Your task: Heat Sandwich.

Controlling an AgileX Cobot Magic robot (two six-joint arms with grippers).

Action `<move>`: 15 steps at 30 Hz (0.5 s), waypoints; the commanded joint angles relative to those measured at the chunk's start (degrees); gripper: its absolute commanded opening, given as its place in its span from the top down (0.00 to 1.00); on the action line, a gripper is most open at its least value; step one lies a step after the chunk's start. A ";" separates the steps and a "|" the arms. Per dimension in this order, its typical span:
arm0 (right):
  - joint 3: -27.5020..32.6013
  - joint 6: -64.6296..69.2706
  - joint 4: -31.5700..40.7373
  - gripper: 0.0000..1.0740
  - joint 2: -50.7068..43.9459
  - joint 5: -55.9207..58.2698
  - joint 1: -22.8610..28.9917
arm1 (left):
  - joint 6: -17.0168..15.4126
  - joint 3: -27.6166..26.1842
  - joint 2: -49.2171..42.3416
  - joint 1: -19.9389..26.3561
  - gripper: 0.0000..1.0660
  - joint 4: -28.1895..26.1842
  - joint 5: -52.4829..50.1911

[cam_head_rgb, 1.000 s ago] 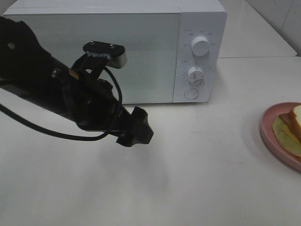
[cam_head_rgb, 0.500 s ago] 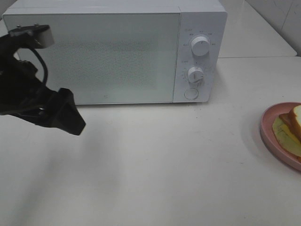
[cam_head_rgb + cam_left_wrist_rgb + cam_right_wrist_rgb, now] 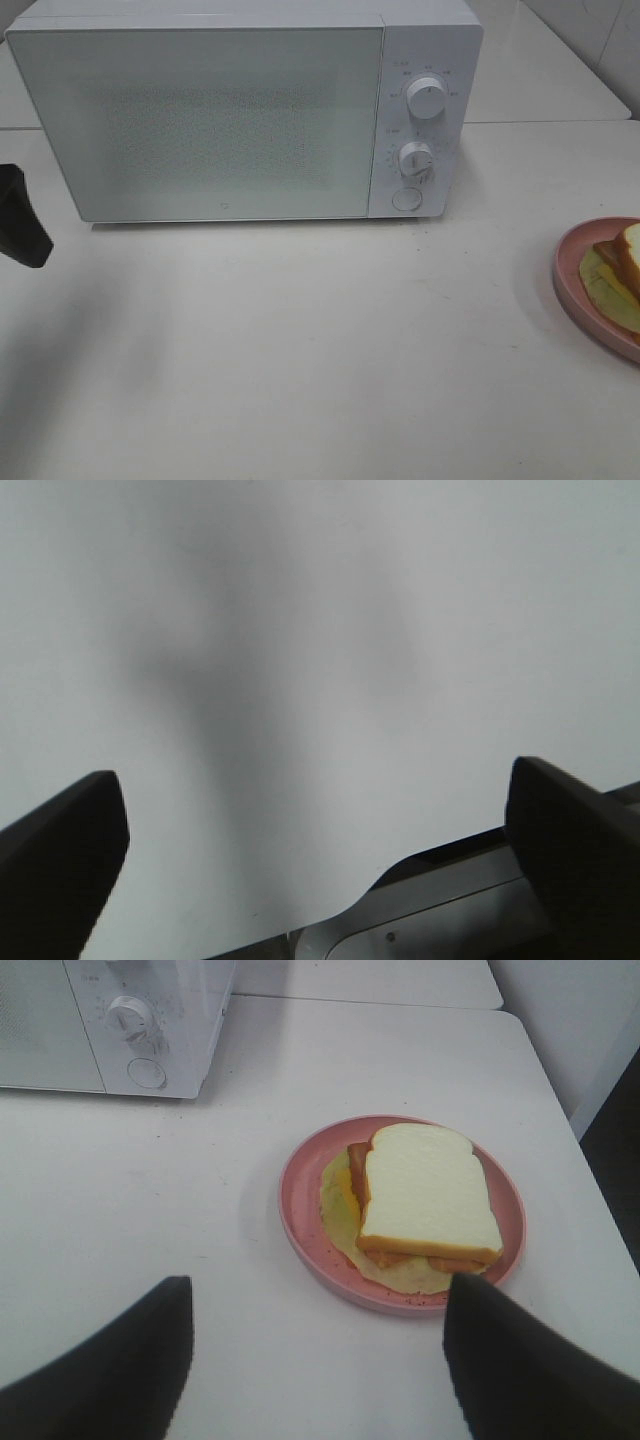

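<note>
The sandwich (image 3: 430,1195), pale bread with a golden crust over yellowish filling, lies on a round pink plate (image 3: 300,1210). My right gripper (image 3: 318,1282) hovers open just short of the plate, nothing between its fingers. In the exterior high view the sandwich (image 3: 625,262) and plate (image 3: 563,270) are cut off by the right edge. The white microwave (image 3: 230,120) stands at the back with its door shut. My left gripper (image 3: 312,773) is open over bare table. Only a black part of it (image 3: 20,230) shows at the left edge.
The microwave's panel carries two knobs (image 3: 427,98) and a round button (image 3: 406,198). The white table (image 3: 320,350) spreads in front of the microwave. In the right wrist view the table's edge (image 3: 570,1110) runs close beside the plate.
My left arm has pulled away to the left from in front of the microwave door, and now only its tip shows at the left edge. The plate and sandwich have stayed put.
</note>
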 commanded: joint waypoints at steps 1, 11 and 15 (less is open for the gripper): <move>0.06 0.17 -0.17 0.36 -1.60 -0.46 -0.34 | -6.65 0.17 -1.72 0.57 0.08 6.65 1.20; 0.06 0.17 -0.17 0.36 -1.60 -0.46 -0.34 | -9.34 0.23 -11.29 0.57 0.08 10.20 2.98; 0.06 0.17 -0.17 0.36 -1.60 -0.46 -0.34 | -9.34 0.23 -15.99 0.57 0.08 10.20 4.76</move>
